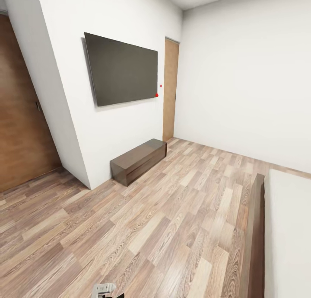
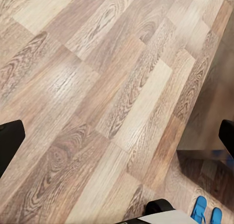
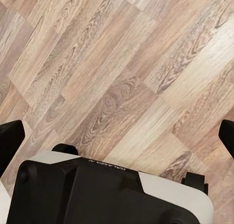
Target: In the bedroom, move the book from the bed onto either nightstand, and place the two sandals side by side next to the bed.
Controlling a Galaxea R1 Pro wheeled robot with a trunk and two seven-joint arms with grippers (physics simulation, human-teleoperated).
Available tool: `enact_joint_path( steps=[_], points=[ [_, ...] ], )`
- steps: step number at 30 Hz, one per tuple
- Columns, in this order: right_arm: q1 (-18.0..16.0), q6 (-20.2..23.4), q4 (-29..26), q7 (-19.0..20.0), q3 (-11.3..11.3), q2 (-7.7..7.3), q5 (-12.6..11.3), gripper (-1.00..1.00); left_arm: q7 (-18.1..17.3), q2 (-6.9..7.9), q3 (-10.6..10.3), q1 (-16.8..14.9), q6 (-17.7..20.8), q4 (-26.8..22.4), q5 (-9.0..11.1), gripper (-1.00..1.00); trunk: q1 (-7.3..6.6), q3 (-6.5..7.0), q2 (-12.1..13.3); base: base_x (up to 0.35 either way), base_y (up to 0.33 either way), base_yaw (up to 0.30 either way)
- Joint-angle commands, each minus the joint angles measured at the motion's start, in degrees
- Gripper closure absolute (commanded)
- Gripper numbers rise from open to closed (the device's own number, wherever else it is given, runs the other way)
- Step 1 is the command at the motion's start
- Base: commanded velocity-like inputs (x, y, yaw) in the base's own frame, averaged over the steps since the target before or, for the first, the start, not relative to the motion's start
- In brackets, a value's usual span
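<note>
The bed stands at the right of the head view, with its dark wooden frame point(image 1: 255, 237) and pale mattress point(image 1: 289, 229). The book and the nightstand are out of view. In the left wrist view, two bright blue ends of sandal point(image 2: 199, 207) lie on the plank floor, cut by the frame edge beside the robot's base; I cannot tell if they are one sandal or two. My left gripper point(image 2: 117, 141) hangs open over bare floor, well above it. My right gripper point(image 3: 117, 141) is open too, above the floor and the robot's base point(image 3: 112, 190), with nothing between its fingers.
A wall-mounted dark TV point(image 1: 123, 68) hangs above a long low dark-wood cabinet point(image 1: 139, 161). A wooden door point(image 1: 170, 90) is in the far corner and a brown door point(image 1: 21, 116) at the left. Wood-plank floor point(image 1: 164, 229) stretches between cabinet and bed.
</note>
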Motion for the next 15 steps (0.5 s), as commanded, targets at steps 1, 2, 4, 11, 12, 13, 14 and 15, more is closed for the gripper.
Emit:
enact_joint_path(
  steps=[1, 2, 4, 11, 12, 13, 14, 15],
  points=[
    [-0.1, -0.3, 0.3, 0.3, 0.1, -0.01, -0.4, -1.00, -0.2, 0.02, 0.3, -0.1, -0.2, 0.1, -0.2, -1.00, 0.02, -0.11, -0.1, 0.000, 0.000, 0.000],
    [-0.1, -0.3, 0.3, 0.3, 0.1, -0.01, -0.4, -1.00, -0.2, 0.02, 0.3, -0.1, -0.2, 0.1, -0.2, -1.00, 0.02, -0.11, -0.1, 0.000, 0.000, 0.000],
    [-0.1, -0.3, 0.3, 0.3, 0.1, -0.01, -0.4, -1.00, -0.2, 0.02, 0.3, -0.1, -0.2, 0.1, -0.2, -1.00, 0.02, -0.12, -0.1, 0.051, 0.000, 0.000],
    [-0.1, -0.3, 0.3, 0.1, 0.1, -0.01, -0.4, -1.00, -0.1, 0.09, 0.3, -0.1, -0.1, 0.1, -0.2, -1.00, 0.02, -0.12, -0.1, 0.257, 0.000, 0.000],
    [-0.1, -0.3, 0.3, 0.1, 0.1, -0.01, -0.4, -1.00, -0.1, 0.09, 0.3, -0.1, -0.1, 0.1, -0.2, -1.00, 0.02, -0.12, -0.1, 0.322, 0.000, 0.000],
    [-0.1, -0.3, 0.3, 0.1, 0.1, -0.01, -0.4, -1.00, -0.1, 0.10, 0.3, -0.1, -0.1, 0.1, -0.2, -1.00, 0.02, -0.12, -0.1, 0.324, 0.000, 0.000],
    [-0.1, -0.3, 0.3, 0.0, 0.1, -0.01, -0.4, -1.00, -0.1, 0.10, 0.3, -0.1, -0.1, 0.1, -0.2, -1.00, 0.02, -0.12, -0.1, 0.327, 0.000, 0.000],
    [-0.1, -0.3, 0.3, 0.0, 0.1, -0.01, -0.4, -1.00, -0.1, 0.10, 0.3, -0.1, -0.2, 0.1, -0.2, -1.00, 0.02, -0.12, -0.1, 0.328, 0.000, 0.000]
  ],
)
